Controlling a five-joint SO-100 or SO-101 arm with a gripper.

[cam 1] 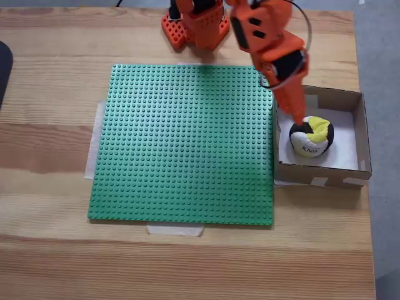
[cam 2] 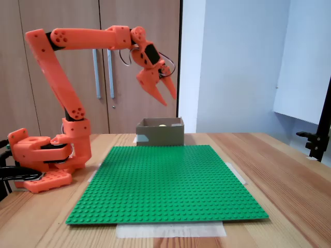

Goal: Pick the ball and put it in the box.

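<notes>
Since the ball (cam 1: 311,137) is seen lying inside the box (cam 1: 359,134), the putting step looks done, or nearly so. Nearest in the side fixed view, a strip of white tape (cam 2: 170,229) is stuck at the near edge of a big green studded plate (cam 2: 165,181), which is laid flat on the wooden bench (cam 2: 289,170). At the left in that view, the orange base (cam 2: 44,160) of the arm is fixed to the bench. Farther back, past the far edge of the plate, the brown box is set, and only a tiny bit of the ball (cam 2: 162,125) is seen over its wall. From above, the ball is found near the middle of the box floor, a bit toward the plate side. Higher up, the claw (cam 2: 166,96) is held in the air above the box with its two fingers spread apart, and nothing is pinched between them. The ball is judged to be let go. Next, the arm would only need to be lifted away and folded back, with care taken that the box wall is not bumped.
</notes>
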